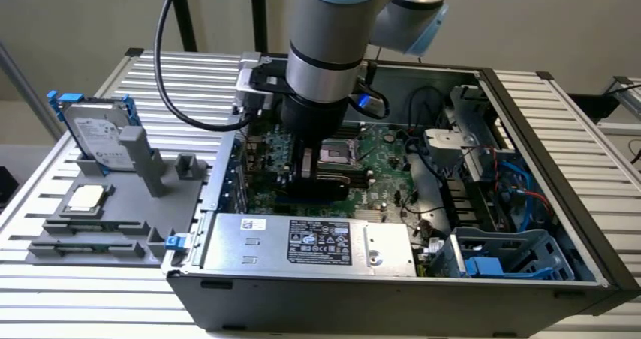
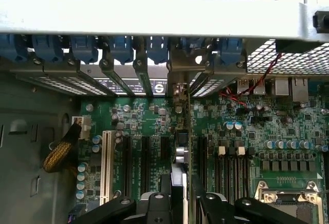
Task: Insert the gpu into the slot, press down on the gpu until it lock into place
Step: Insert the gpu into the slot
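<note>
The gpu (image 1: 318, 184) is a small black card standing on edge over the green motherboard (image 1: 386, 178) inside the open computer case. In the wrist view the gpu (image 2: 181, 149) is seen edge-on, running from its metal bracket (image 2: 178, 88) at the case's rear wall back to my gripper (image 2: 181, 206). My gripper (image 1: 320, 172) points straight down, and its black fingers (image 2: 154, 206) are shut on the card's top edge from both sides. The card stands in line between black expansion sockets. The slot is hidden beneath the card.
A silver labelled power-supply box (image 1: 311, 243) lies along the case's front wall. A white socket (image 2: 107, 165) and the CPU socket (image 2: 288, 203) flank the card. Blue bracket clips (image 2: 123, 47) line the rear wall. A hard drive (image 1: 95, 133) and a chip (image 1: 85, 198) sit on a grey fixture outside.
</note>
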`<state>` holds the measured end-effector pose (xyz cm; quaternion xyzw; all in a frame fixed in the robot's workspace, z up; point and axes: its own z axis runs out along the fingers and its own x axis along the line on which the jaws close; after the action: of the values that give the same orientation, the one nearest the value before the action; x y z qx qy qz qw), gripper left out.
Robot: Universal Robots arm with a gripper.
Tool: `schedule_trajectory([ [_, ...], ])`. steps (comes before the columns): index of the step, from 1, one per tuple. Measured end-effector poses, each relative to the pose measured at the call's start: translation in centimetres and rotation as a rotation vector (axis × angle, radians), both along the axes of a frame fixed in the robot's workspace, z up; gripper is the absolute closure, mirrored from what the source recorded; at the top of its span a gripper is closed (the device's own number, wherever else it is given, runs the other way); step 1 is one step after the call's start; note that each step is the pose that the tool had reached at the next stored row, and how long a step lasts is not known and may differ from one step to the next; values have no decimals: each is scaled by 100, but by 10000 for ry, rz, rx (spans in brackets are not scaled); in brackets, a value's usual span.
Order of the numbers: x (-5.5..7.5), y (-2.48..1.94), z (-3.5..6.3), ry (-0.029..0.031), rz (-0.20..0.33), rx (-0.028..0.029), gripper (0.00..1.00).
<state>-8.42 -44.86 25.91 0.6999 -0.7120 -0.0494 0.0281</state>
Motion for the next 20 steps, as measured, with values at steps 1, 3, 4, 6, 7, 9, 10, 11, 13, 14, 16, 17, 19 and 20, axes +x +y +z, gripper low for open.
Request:
schedule_trajectory([
  [1,6,0,1,25,-1,-1,74],
  [3,24,0,2,71,-4,-4,74],
  [4,32,-1,2,87,-4,-4,74],
  [6,39,-1,1,94,-2,-3,74],
  [7,41,0,1,96,-4,-2,74],
  [9,49,0,1,113,-3,-2,74],
  [10,52,-1,1,126,-6,-2,74],
  [11,55,0,1,137,-10,-3,74],
  [13,63,0,1,173,-23,-2,74],
  [14,67,0,2,189,-31,-2,74],
  [16,72,0,4,212,-49,-1,74],
  [17,73,0,6,220,-58,-1,74],
  [19,73,0,9,233,-74,1,74],
  [20,73,0,13,242,-79,-1,74],
])
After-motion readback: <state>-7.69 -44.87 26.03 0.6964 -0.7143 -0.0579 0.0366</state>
